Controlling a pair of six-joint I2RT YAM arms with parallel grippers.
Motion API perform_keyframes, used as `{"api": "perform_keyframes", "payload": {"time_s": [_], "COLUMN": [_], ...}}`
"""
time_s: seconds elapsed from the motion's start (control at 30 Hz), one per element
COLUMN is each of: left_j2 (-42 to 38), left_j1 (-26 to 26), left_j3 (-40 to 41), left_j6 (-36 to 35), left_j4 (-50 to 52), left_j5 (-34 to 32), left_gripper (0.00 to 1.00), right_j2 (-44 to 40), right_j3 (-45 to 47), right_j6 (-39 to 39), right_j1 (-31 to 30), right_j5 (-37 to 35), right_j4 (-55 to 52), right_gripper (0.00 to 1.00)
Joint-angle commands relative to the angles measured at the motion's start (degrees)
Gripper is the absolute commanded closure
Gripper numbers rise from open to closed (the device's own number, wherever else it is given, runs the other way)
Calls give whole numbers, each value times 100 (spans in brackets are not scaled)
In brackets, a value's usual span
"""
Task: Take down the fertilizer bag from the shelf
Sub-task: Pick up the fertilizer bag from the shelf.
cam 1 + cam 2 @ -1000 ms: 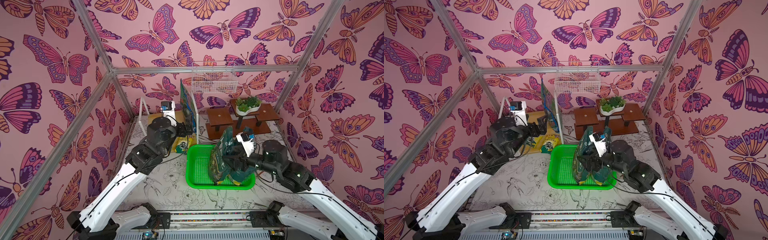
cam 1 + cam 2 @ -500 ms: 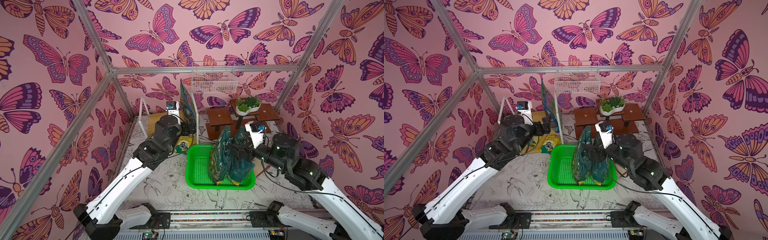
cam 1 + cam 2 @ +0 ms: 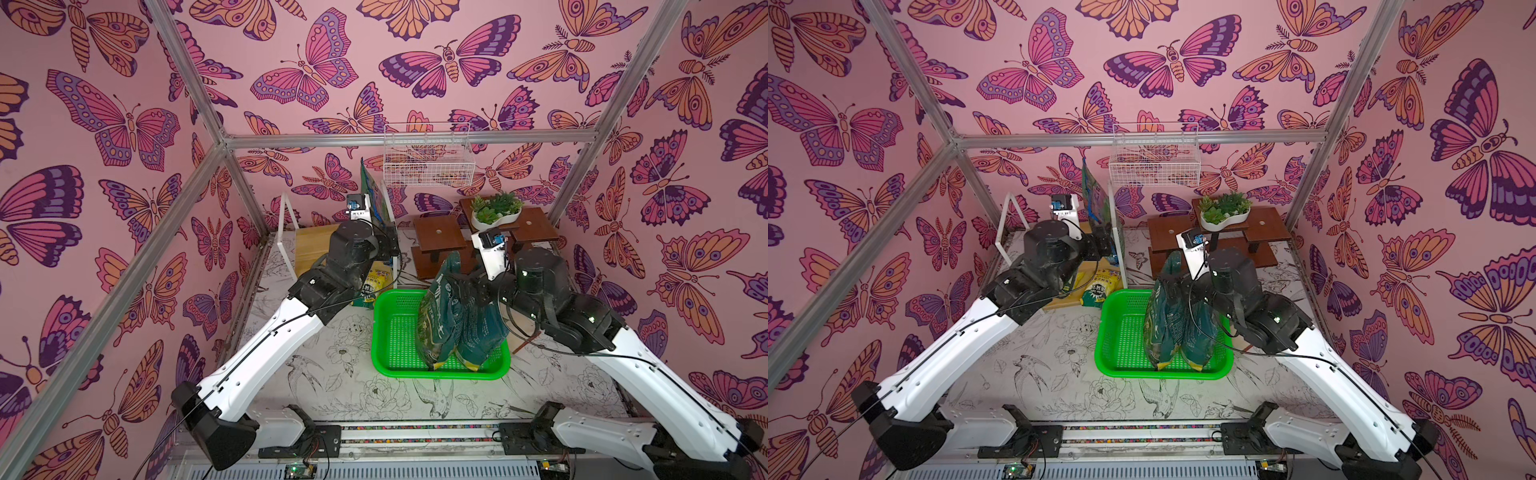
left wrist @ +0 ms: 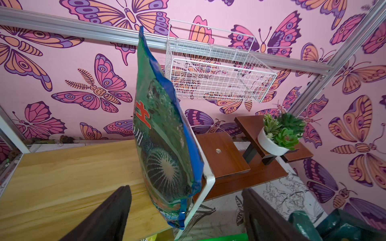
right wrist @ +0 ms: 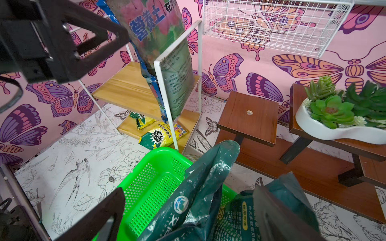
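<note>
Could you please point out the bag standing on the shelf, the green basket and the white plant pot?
bag (image 4: 165, 146): left wrist view, middle of its printed front.
green basket (image 3: 397, 332): a top view, bare mesh floor.
white plant pot (image 4: 269, 144): left wrist view, its white side.

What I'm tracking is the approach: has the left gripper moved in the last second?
Yes. The left gripper has shifted toward the white front post of the shelf, nearer the upright fertilizer bag.
</note>
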State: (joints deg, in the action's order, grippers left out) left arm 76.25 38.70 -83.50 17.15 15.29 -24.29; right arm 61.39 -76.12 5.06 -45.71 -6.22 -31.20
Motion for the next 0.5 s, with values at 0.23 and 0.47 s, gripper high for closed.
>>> {"api": "perform_keyframes", "payload": {"time_s": [0.23, 0.47], "left_j2": [214, 268], "left_j1": [24, -9], "left_j3": [114, 185], "left_j6": [-71, -60], "left_j4": [-651, -651], "left_j5": [-403, -453], "left_gripper": [43, 80], "right_j2": [-231, -223], "right_j3": [51, 79], "right_j6": [-81, -128], "right_j1": [82, 134], "right_j5": [-168, -161], "right_j4": [-64, -53], "right_gripper": [2, 3]}}
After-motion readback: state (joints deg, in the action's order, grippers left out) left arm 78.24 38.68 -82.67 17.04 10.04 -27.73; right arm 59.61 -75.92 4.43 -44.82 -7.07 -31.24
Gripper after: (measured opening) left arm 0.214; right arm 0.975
